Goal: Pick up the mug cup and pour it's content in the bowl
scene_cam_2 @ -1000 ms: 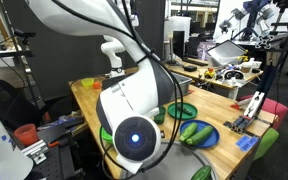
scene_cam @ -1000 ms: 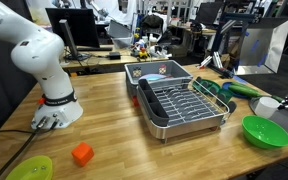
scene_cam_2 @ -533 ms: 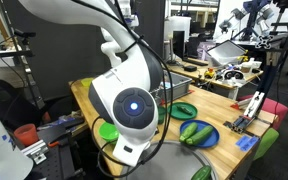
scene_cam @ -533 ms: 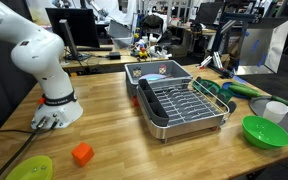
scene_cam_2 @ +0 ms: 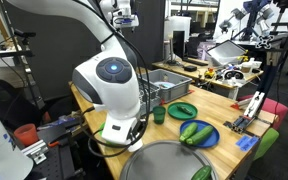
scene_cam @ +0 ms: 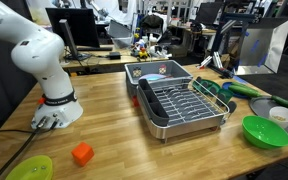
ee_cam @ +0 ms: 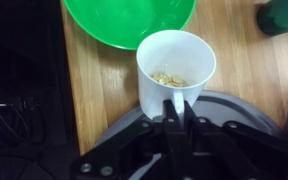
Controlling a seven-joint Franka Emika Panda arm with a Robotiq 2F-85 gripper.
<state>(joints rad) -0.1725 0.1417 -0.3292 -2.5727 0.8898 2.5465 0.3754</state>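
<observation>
In the wrist view my gripper [ee_cam: 179, 108] is shut on the handle of the white mug cup [ee_cam: 159, 92], which hangs tipped over the wooden table. Small beige pieces [ee_cam: 167, 78] lie in its bottom. The bright green bowl [ee_cam: 124, 22] sits just beyond the cup's rim, at the top of that view. In an exterior view the mug cup [scene_cam: 280, 114] is at the far right edge, close behind the bowl [scene_cam: 266, 131]. The gripper itself is mostly cut off there.
A grey round plate [ee_cam: 239, 110] lies under and beside the cup. A metal dish rack [scene_cam: 179, 105] fills the table's middle. An orange block [scene_cam: 82, 153] and a lime dish [scene_cam: 30, 168] lie near the front. Another white arm [scene_cam: 54, 105] stands to the left.
The mug cup has moved to the right and a little lower, closer to the bowl. The arm has swung along with it. The grip has stayed shut.
</observation>
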